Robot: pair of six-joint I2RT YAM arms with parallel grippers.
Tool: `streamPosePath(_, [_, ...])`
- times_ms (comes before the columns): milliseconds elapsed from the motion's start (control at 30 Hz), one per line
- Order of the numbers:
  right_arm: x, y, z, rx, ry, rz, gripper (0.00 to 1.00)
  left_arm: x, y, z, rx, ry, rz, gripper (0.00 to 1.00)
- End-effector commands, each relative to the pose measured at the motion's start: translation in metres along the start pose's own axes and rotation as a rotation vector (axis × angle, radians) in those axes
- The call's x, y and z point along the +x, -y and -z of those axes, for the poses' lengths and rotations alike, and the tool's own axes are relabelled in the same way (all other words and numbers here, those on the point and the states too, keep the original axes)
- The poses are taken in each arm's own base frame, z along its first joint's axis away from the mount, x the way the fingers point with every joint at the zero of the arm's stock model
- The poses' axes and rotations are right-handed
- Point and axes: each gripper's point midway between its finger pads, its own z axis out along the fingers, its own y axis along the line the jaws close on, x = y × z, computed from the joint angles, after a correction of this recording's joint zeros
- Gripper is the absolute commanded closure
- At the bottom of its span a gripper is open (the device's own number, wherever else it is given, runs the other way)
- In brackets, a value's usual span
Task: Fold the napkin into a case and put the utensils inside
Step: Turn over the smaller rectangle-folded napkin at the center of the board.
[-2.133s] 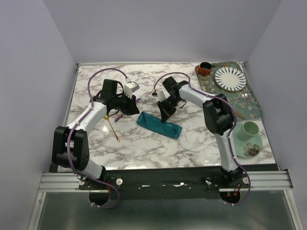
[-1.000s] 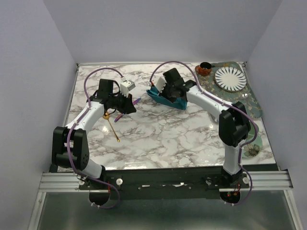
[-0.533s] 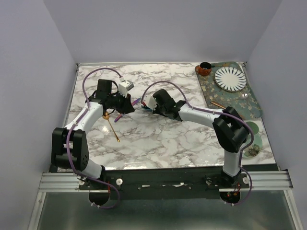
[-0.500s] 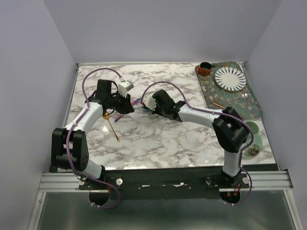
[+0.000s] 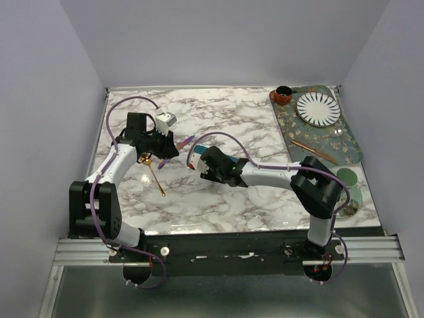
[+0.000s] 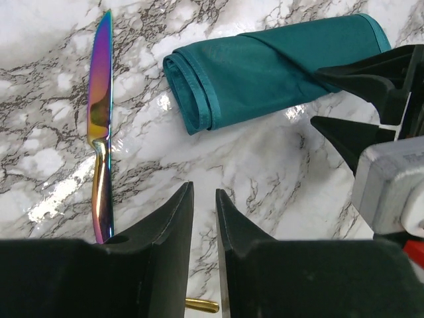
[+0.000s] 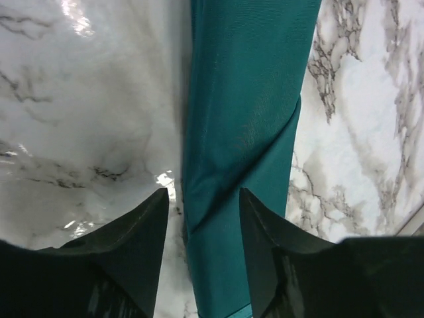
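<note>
A: Well, on the left, the left hand hovers low over the bench, jaws a narrow slit apart and empty. The gold utensil lies beside it, and the purple-rainbow utensil lies flat on the marble next along.

B: So neither is in the case yet. What is the worry there?

A: Both pieces are thin and lie flush on glossy stone. With so slim a gap, the fingers may land on top of the metal and skid it away. They could also nip it off-centre so that it swings.

B: And the case itself?

A: It sits mid-bench, a loose teal roll. Its layered end is turned toward the rainbow blade but is apart from it. The right hand stands over its far part with jaws spread. One finger is over the cloth and the other is off its edge, and they seem not to pinch it.

B: Then nothing pins the roll.

A: Exactly. A utensil pushed at that end would likely shove the whole roll along, or catch a layer and open the fold. If the right hand rises carelessly, a finger could drag the cloth too. The two hands also stand near enough to clash.
</note>
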Motion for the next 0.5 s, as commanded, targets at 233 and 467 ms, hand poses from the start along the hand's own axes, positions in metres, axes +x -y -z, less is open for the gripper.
streamPosePath(233, [-0.022,-0.004,0.083,-0.227,0.061,-0.248,0.34,-0.018,-0.003,-0.009,0.053,-0.057,-0.054,0.70])
streamPosePath(467, [0.033,0.013,0.090,-0.374,-0.020,-0.469,0.42,-0.038,-0.009,-0.047,0.064,-0.131,-0.097,0.76])
